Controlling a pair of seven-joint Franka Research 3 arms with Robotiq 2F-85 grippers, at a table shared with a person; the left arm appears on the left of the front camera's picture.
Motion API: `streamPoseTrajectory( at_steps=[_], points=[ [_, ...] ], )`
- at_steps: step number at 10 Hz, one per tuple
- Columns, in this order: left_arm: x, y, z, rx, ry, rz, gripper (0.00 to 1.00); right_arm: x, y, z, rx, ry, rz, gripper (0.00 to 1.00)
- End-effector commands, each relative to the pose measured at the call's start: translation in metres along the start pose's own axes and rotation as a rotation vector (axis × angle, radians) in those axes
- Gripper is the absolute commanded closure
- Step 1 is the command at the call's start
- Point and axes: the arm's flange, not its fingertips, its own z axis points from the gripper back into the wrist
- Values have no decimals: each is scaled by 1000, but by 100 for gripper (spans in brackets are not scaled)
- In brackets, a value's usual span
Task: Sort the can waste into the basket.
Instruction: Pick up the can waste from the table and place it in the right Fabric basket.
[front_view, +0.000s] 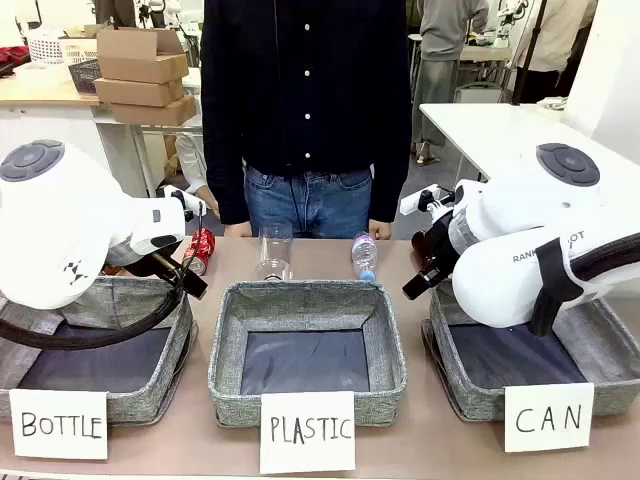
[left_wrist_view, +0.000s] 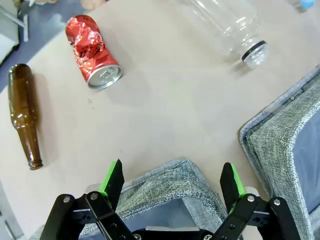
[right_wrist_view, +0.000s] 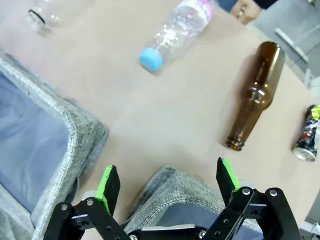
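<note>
Left gripper (left_wrist_view: 173, 172) hangs with jaws apart; past it I see the red can (left_wrist_view: 94, 51) on its side on the desk (left_wrist_view: 175, 105), top end slanting toward me. Right gripper (right_wrist_view: 167, 172), likewise spread above the CAN basket (front_view: 468, 392), faces the dark can (right_wrist_view: 307, 134) lying beside a brown bottle (right_wrist_view: 257, 95), top toward me.

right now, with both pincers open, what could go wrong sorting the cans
The red can lies on its side and dented, so it may roll or slip from a grip. The dark can lies near a brown bottle; the right pincer might catch the bottle instead.
</note>
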Motion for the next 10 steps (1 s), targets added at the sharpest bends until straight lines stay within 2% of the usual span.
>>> streamPoseTrajectory(
  at_steps=[1, 10],
  points=[
    [0, 0, 0, 0, 0, 0, 0, 0, 0, 0, 0, 0, 0, 0],
    [0, 0, 0, 0, 0, 1, 0, 0, 0, 0, 0, 0, 0, 0]
  ],
)
